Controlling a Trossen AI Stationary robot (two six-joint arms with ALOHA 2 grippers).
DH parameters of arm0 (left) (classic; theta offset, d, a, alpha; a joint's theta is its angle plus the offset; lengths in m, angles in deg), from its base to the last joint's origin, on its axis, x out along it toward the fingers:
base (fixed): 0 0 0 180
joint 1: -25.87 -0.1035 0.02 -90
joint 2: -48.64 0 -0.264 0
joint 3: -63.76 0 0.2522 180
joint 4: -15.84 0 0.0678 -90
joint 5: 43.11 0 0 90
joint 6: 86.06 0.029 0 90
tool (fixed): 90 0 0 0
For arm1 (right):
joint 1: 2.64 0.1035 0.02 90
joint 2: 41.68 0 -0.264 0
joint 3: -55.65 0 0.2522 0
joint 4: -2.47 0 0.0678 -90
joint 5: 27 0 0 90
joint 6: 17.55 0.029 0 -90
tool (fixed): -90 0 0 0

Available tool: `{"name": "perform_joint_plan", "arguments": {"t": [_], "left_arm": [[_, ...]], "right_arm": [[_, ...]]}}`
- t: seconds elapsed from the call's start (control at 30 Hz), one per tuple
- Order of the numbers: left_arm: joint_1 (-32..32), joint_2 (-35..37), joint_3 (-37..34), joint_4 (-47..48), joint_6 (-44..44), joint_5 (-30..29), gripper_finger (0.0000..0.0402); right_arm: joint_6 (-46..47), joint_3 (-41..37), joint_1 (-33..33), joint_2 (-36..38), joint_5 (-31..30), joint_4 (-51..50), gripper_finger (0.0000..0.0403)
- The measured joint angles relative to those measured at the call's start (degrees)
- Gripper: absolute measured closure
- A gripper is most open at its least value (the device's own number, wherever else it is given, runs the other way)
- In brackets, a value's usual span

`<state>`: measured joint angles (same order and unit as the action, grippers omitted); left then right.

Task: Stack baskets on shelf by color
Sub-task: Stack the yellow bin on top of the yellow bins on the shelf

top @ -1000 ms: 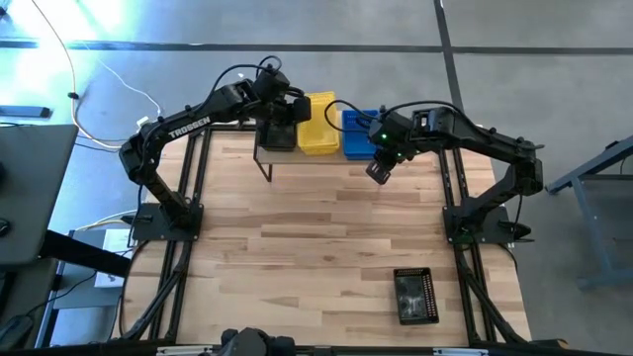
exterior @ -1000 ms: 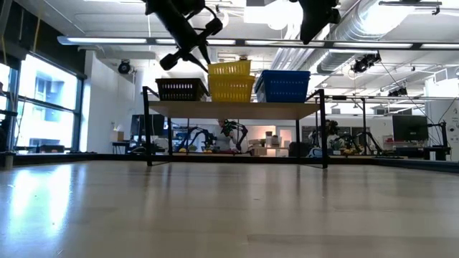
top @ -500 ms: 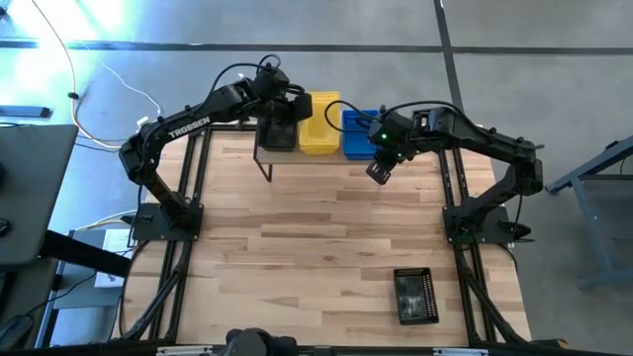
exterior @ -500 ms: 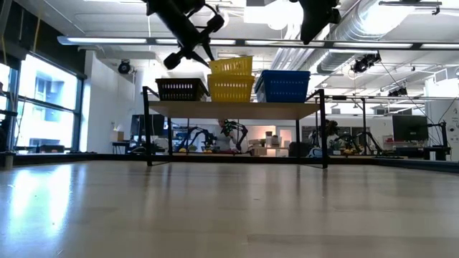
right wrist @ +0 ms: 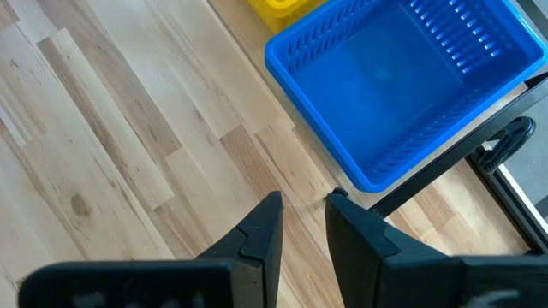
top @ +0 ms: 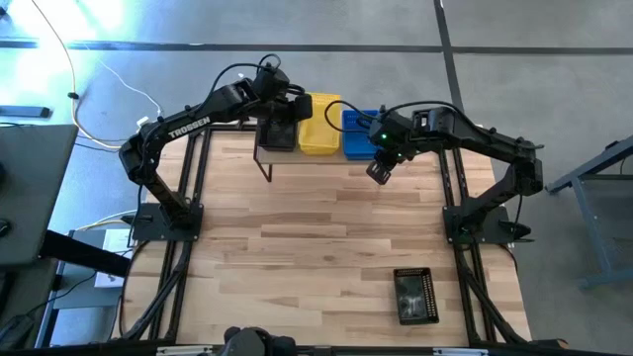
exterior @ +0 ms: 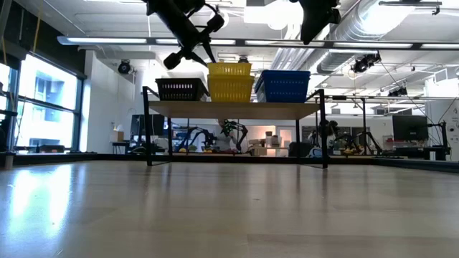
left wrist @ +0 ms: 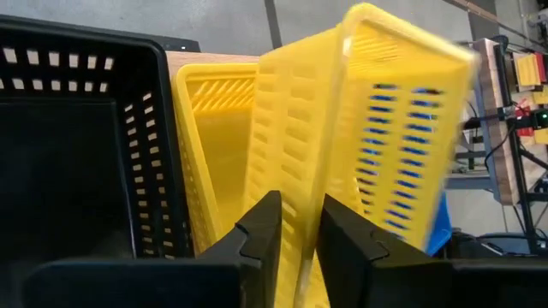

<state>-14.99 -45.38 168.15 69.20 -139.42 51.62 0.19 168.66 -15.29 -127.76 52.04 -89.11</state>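
Black baskets point(exterior: 181, 89), yellow baskets point(exterior: 230, 81) and blue baskets point(exterior: 283, 85) are stacked in a row on the wooden shelf point(exterior: 237, 110). One black basket point(top: 414, 295) is left lying on the worktop.

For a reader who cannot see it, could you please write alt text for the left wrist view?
The left gripper has its two dark fingers on either side of the wall of a tilted yellow basket. This basket sits over another yellow basket, beside a black basket, with blue showing behind it.
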Motion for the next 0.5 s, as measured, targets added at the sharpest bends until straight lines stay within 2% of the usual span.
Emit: {"name": "perform_joint_plan", "arguments": {"t": [0.27, 0.5], "left_arm": [[0.0, 0.0, 0.0, -0.1, 1.5, -0.1, 0.0286], [-0.8, 0.4, 0.0, -0.1, 4.5, -0.3, 0.0279]], "right_arm": [[0.2, 0.0, 0.0, 0.0, 0.0, -0.3, 0.0324], [0.2, 0.0, 0.0, 0.0, 0.1, -0.4, 0.0324]]}}
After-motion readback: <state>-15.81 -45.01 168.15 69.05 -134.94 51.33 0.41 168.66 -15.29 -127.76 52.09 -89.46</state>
